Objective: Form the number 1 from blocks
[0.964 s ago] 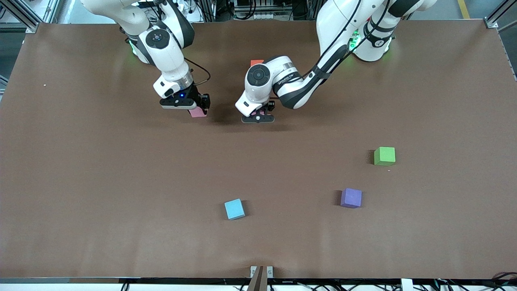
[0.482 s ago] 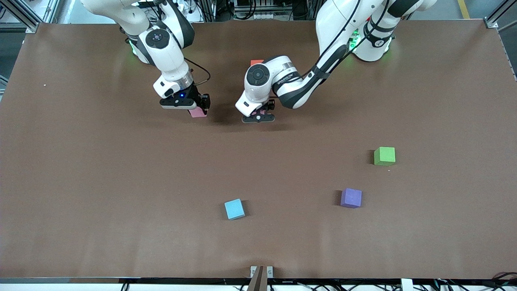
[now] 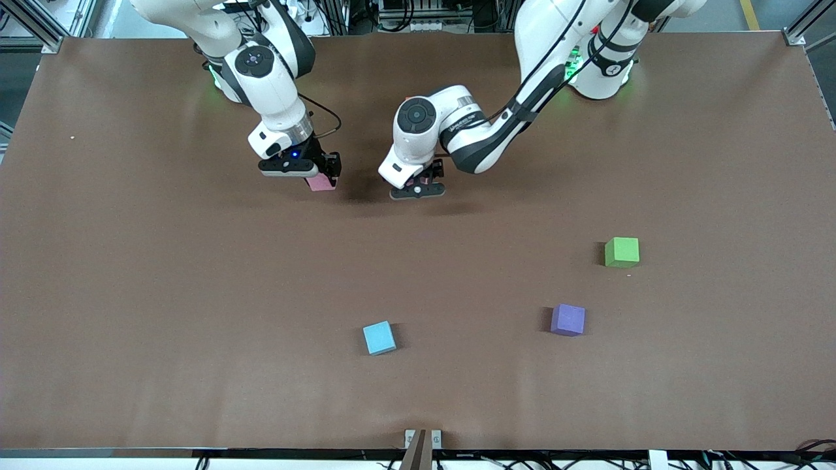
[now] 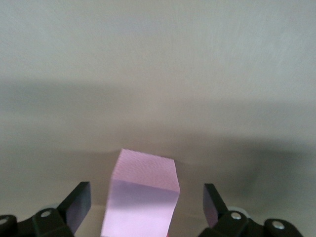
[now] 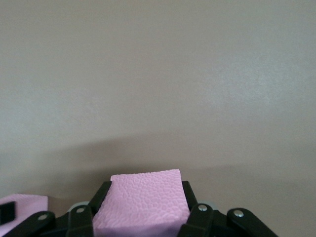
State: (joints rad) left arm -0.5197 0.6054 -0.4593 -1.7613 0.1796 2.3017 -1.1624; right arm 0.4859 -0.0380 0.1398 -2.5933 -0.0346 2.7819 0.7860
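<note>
We note the left gripper (image 4: 143, 212) released, fingers apart around 1 pink block (image 4: 143, 197); the right gripper (image 5: 140, 210), at its 9 o'clock, clenches another pink block (image 5: 143, 200).

Brown table (image 3: 163, 274), purple block (image 3: 567, 320), green cube (image 3: 622, 252), light blue cube (image 3: 379, 337)

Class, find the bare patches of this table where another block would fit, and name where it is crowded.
Bare: the table toward the right arm's end, and the stretch between the light blue cube and the arms. Crowded: beneath both end effectors, left and right, each with a pink block.
</note>
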